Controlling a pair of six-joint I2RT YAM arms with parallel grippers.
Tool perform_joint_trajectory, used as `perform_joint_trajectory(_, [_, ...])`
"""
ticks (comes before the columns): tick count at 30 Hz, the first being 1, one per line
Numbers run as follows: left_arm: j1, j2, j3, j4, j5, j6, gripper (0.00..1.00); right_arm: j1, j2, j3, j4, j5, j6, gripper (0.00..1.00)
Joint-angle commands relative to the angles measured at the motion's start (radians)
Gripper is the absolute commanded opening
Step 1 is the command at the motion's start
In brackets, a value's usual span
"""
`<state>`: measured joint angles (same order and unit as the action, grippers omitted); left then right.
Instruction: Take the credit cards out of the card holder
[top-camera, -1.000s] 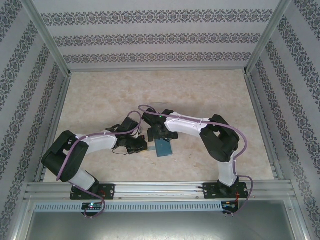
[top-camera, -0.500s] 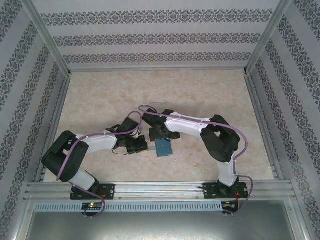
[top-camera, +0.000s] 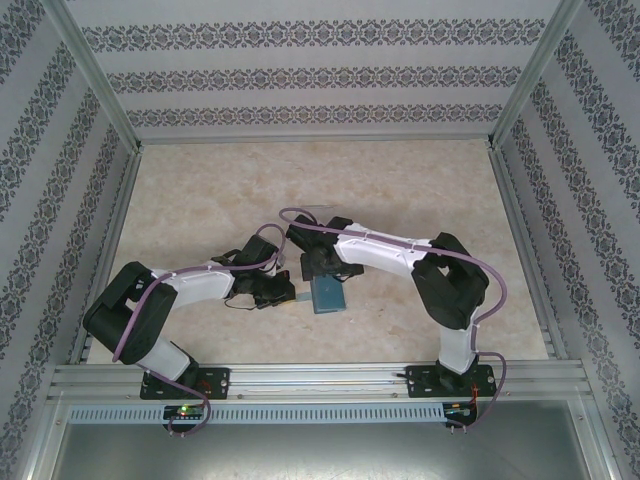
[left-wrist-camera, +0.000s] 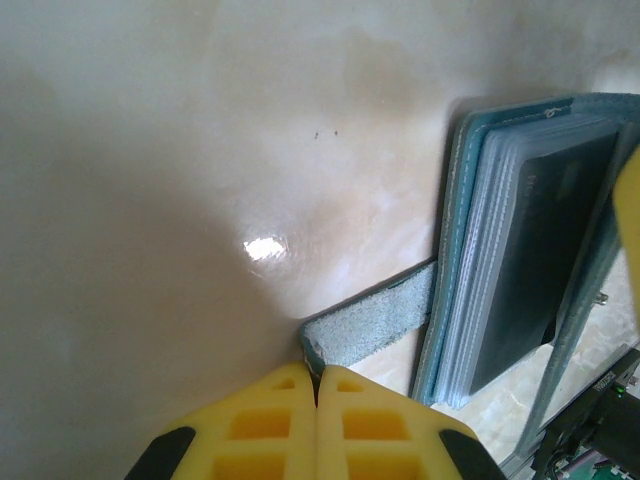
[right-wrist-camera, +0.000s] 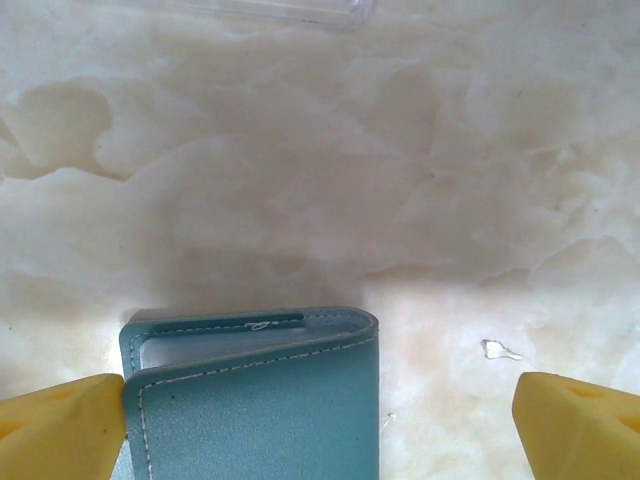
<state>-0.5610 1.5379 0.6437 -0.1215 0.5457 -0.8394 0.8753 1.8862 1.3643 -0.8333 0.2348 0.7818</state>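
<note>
Yellow left gripper (left-wrist-camera: 317, 400) pinching tab (left-wrist-camera: 372, 325), right gripper (right-wrist-camera: 320, 415) wide

- Table (left-wrist-camera: 150, 150): smooth marble-look top, glossy. I see a glare spot at centre left of the left wrist view.
- Card holder (right-wrist-camera: 260, 410): teal leather-like cover with a soft satin sheen and pale thread stitching along the edge.
- Closing tab (left-wrist-camera: 370, 325): fuzzy, cloth-like face, matt.
- Sleeves (left-wrist-camera: 470, 300): I read these as thin clear plastic film, slightly glossy, with a dark card (left-wrist-camera: 545, 240) showing through.
- Left gripper (left-wrist-camera: 318, 375), right gripper (right-wrist-camera: 320, 400): yellow moulded plastic, matt.
- Tray (right-wrist-camera: 270, 8), top edge of the right wrist view: clear plastic.
- Frame rails (top-camera: 320, 378): bare metal, dull sheen.
</note>
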Motion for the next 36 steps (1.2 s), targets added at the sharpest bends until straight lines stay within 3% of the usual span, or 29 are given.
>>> perform_joint_trajectory(1, [-0.003, 0.000, -0.019, -0.065, -0.047, -0.006, 0.05, 0.010, -0.052, 0.009, -0.068, 0.045, -0.017, 0.97])
perform_joint_trajectory(12, [-0.002, -0.015, -0.001, -0.093, -0.071, -0.018, 0.04, 0.010, -0.102, -0.026, -0.169, 0.024, -0.083, 0.93])
perform_joint_trajectory(28, [0.001, -0.028, 0.014, -0.142, -0.117, -0.022, 0.03, 0.001, -0.199, -0.165, -0.140, -0.111, -0.120, 0.82])
perform_joint_trajectory(36, [0.059, -0.081, 0.011, -0.203, -0.126, 0.013, 0.03, -0.028, -0.238, -0.203, -0.128, -0.094, -0.124, 0.82])
